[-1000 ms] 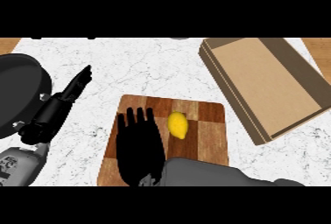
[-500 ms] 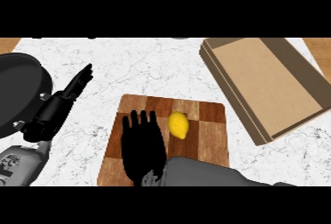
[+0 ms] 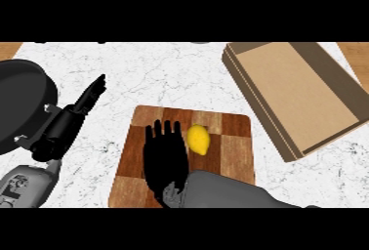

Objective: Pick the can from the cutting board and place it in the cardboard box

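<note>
Your right hand [image 3: 164, 161] lies low over the wooden cutting board [image 3: 232, 156], its fingers straight and fanned apart, holding nothing. Just beside those fingertips, on their right, sits a small yellow lemon, which is not the task's thing; the can is hidden under your right hand. The lemon lies on its side on the far half of the board. Whether a finger touches it cannot be told.

To do this step well, keep the hand left of the lemon and close the fingers there, around the can under the hand. Close across its middle, since the rounded shape will likely roll if nudged from one side only. Lift straight up before you turn toward the open brown cardboard box [image 3: 299, 93], which lies well apart at the far right on the white marbled counter [image 3: 173, 73].

Your left hand [image 3: 90, 97] rests at the left with straight fingers, beside the black round pan [image 3: 18, 105]; leave it there.
</note>
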Controlling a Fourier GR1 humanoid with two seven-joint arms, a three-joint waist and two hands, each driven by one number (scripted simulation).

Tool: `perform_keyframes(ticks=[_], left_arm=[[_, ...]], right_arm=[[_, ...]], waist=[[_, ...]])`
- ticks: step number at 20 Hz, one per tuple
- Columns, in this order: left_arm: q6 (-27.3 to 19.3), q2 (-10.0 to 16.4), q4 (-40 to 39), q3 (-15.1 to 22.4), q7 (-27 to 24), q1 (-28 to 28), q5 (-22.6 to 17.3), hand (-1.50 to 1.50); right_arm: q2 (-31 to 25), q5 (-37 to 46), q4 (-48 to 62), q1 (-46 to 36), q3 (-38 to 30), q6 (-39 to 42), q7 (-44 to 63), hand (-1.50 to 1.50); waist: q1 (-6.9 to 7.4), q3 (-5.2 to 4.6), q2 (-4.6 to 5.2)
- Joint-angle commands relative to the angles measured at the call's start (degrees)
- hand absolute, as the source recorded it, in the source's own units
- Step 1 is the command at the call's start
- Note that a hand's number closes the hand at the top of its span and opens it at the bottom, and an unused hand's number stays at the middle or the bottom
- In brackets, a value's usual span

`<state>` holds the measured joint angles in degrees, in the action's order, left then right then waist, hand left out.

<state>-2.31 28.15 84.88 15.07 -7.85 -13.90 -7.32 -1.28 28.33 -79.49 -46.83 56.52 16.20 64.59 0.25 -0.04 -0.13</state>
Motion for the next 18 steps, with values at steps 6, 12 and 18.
perform_keyframes(ticks=[6,12,18], left_arm=[[3.93,-0.01,2.23,-3.38,1.24,1.17,0.66,0.0],[3.08,-2.58,1.44,-3.52,0.74,1.65,3.71,0.0],[2.46,-4.42,2.83,-3.29,3.11,0.2,4.92,0.0]], right_arm=[[1.22,4.72,1.63,3.74,-0.76,3.69,-0.03,1.5],[1.25,12.12,4.32,3.31,4.15,-3.16,-6.27,1.5],[-0.03,12.66,16.58,-3.48,-7.78,-8.92,-18.09,1.5]], waist=[[0.12,0.03,0.04],[0.16,0.03,0.09],[0.83,0.05,0.56]])
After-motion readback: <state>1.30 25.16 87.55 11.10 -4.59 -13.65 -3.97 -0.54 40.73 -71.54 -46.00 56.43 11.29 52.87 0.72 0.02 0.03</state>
